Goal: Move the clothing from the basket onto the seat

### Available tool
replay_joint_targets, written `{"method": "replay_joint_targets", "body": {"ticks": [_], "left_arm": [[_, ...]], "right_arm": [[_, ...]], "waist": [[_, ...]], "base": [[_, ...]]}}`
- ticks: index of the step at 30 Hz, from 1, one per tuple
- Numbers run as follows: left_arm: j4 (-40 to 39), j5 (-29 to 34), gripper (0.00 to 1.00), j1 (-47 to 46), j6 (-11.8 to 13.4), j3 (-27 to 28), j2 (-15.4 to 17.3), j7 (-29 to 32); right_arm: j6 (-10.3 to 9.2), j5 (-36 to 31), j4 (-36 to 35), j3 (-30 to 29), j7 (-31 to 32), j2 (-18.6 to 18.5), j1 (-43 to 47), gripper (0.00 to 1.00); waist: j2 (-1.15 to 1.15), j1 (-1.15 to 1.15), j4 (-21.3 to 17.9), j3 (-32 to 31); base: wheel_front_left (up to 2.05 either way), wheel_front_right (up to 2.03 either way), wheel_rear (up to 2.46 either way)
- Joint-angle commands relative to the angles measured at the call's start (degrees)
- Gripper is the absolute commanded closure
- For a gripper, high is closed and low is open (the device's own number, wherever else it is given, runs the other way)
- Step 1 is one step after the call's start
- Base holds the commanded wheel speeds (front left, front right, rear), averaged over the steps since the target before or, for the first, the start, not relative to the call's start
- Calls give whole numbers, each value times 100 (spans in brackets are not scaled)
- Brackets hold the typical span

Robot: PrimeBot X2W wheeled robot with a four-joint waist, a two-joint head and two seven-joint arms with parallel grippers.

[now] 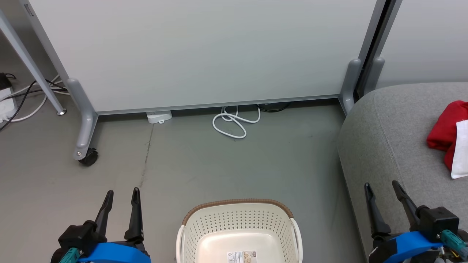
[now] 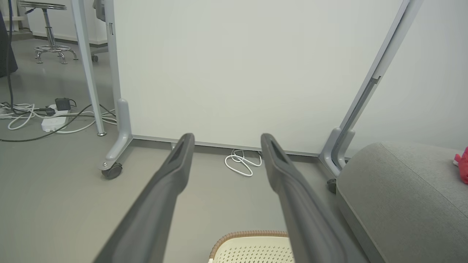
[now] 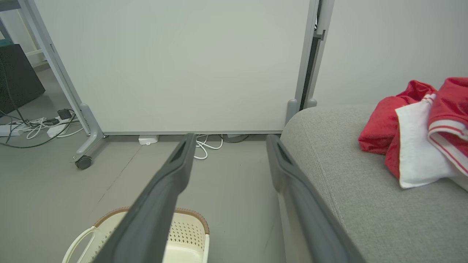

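Basket (image 1: 237,201) sits between left hand (image 1: 123,190) and right hand (image 1: 381,183), both spread, empty, pointing forward.

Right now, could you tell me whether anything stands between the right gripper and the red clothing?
Nothing visible does. The right gripper is open by the edge of the seat, and only bare grey cushion lies between it and the clothing, already lying there. What shows of the basket holds no garment.

Grey floor (image 1: 219,164) with basket (image 1: 237,219) and coiled white cable (image 1: 234,124); grey seat (image 1: 387,138) with red clothing (image 1: 444,131).
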Motion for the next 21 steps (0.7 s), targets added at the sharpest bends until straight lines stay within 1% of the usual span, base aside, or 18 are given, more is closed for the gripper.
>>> {"method": "replay_joint_targets", "body": {"ticks": [1,20,21], "left_arm": [[1,4,0,-58,-14,11,33,-14],[104,-58,0,-84,-15,-106,72,-14],[102,-48,100,0,0,-110,41,1]], "right_arm": [[1,15,13,10,-38,0,81,0],[1,96,114,86,-84,1,53,0],[0,70,108,87,-67,0,5,100]], "waist": [[0,0,-4,-6],[0,0,-48,38],[0,0,-49,39]], "base": [[0,0,0],[0,0,0],[0,0,0]]}}
